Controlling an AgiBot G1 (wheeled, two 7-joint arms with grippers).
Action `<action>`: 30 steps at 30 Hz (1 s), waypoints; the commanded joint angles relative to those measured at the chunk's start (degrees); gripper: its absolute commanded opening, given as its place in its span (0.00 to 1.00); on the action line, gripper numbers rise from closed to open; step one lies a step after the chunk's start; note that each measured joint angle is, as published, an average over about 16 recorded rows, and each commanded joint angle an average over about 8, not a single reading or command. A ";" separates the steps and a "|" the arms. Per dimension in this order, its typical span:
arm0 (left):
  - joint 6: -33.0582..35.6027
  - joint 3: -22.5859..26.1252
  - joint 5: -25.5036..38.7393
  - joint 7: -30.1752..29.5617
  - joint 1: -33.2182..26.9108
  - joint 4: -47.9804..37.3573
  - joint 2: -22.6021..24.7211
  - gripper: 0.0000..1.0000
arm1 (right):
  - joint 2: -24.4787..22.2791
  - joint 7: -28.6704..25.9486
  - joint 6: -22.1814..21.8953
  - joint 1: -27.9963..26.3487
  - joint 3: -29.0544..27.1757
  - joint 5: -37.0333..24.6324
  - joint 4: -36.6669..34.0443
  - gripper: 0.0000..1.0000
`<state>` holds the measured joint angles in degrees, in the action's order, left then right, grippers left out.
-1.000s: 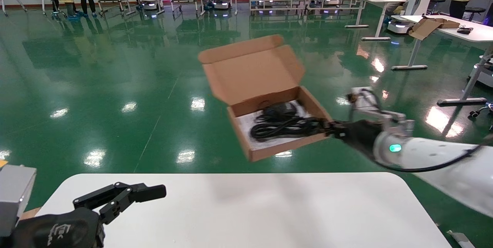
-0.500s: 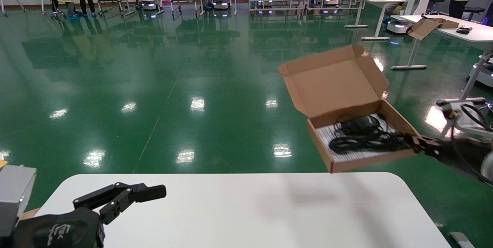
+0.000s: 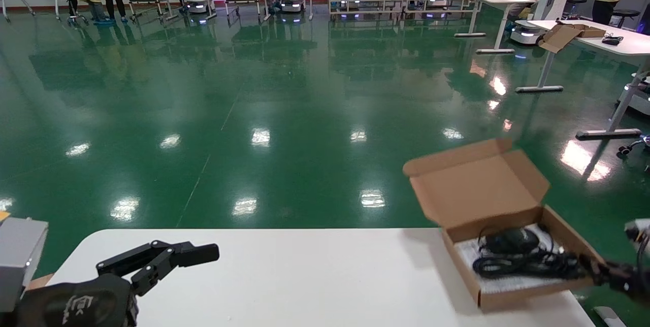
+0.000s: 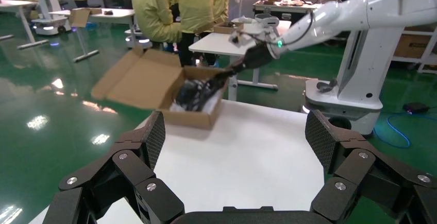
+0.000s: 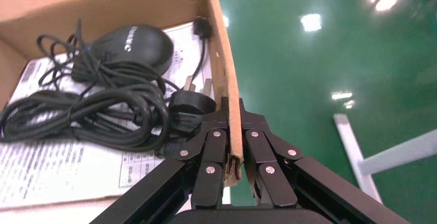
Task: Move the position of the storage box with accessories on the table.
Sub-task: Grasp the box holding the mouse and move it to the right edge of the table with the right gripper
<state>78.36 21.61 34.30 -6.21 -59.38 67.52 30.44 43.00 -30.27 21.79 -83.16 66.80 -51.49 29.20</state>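
Pinching the storage box side wall, right gripper, lid open rearward

We note the table, white and smooth with rounded corners, standing on a glossy green floor. At its far right corner we hold the storage box, lid open and leaning back; we cannot tell whether its base rests fully on the top. The left gripper hovers over the near left part.
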 commanded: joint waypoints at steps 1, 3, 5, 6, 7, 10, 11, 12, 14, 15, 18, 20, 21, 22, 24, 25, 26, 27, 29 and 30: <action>0.00 0.00 0.00 0.00 0.00 0.00 0.00 1.00 | 0.08 0.20 -1.09 2.05 -0.33 0.73 0.38 0.00; 0.00 0.00 0.00 0.00 0.00 0.00 0.00 1.00 | 0.61 0.72 -2.38 3.65 -0.93 1.46 0.53 0.00; 0.00 0.00 0.00 0.00 0.00 0.00 0.00 1.00 | 1.17 1.35 -3.60 5.05 -1.60 2.13 0.47 0.00; 0.00 0.00 0.00 0.00 0.00 0.00 0.00 1.00 | 1.43 1.69 -4.11 5.61 -1.93 2.42 0.36 0.00; 0.00 0.00 0.00 0.00 0.00 0.00 0.00 1.00 | 1.66 2.08 -4.57 6.12 -2.29 2.69 0.19 0.00; 0.00 0.00 0.00 0.00 0.00 0.00 0.00 1.00 | 2.23 3.35 -5.45 7.24 -3.33 3.38 -0.60 0.00; 0.00 0.00 0.00 0.00 0.00 0.00 0.00 1.00 | 2.37 3.82 -5.59 7.48 -3.68 3.58 -0.95 0.00; 0.00 0.00 0.00 0.00 0.00 0.00 0.00 1.00 | 2.47 4.29 -5.64 7.67 -4.02 3.76 -1.34 0.00; 0.00 0.00 0.00 0.00 0.00 0.00 0.00 1.00 | 2.63 5.33 -5.56 7.93 -4.74 4.12 -2.23 0.00; 0.00 0.00 0.00 0.00 0.00 0.00 0.00 1.00 | 2.71 5.86 -5.46 8.01 -5.09 4.29 -2.71 0.00; 0.00 0.00 0.00 0.00 0.00 0.00 0.00 1.00 | 3.00 7.57 -5.03 8.15 -6.21 4.85 -4.26 0.00; 0.00 0.00 0.00 0.00 0.00 0.00 0.00 1.00 | 3.31 8.77 -4.69 8.22 -7.01 5.29 -5.31 0.00; 0.00 0.00 0.00 0.00 0.00 0.00 0.00 1.00 | 3.49 9.36 -4.51 8.25 -7.40 5.52 -5.82 0.00; 0.00 0.00 0.00 0.00 0.00 0.00 0.00 1.00 | 3.70 9.97 -4.30 8.29 -7.81 5.77 -6.33 0.00; 0.00 0.00 0.00 0.00 0.00 0.00 0.00 1.00 | 4.17 11.18 -3.84 8.34 -8.61 6.28 -7.30 0.00; 0.00 0.00 0.00 0.00 0.00 0.00 0.00 1.00 | 4.41 11.81 -3.57 8.35 -9.01 6.54 -7.78 0.00; 0.00 0.00 0.00 0.00 0.00 0.00 0.00 1.00 | 4.66 12.46 -3.28 8.35 -9.40 6.79 -8.27 0.00; 0.00 0.00 0.00 0.00 0.00 0.00 0.00 1.00 | 4.90 13.10 -2.98 8.31 -9.76 7.02 -8.75 0.00; 0.00 0.00 0.00 0.00 0.00 0.00 0.00 1.00 | 5.39 14.46 -2.28 8.11 -10.48 7.46 -9.78 0.00; 0.00 0.00 0.00 0.00 0.00 0.00 0.00 1.00 | 5.61 15.12 -1.93 7.96 -10.81 7.64 -10.32 0.00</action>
<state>78.36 21.61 34.30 -6.21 -59.38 67.52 30.44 48.61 -15.12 19.89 -75.43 56.09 -43.92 18.66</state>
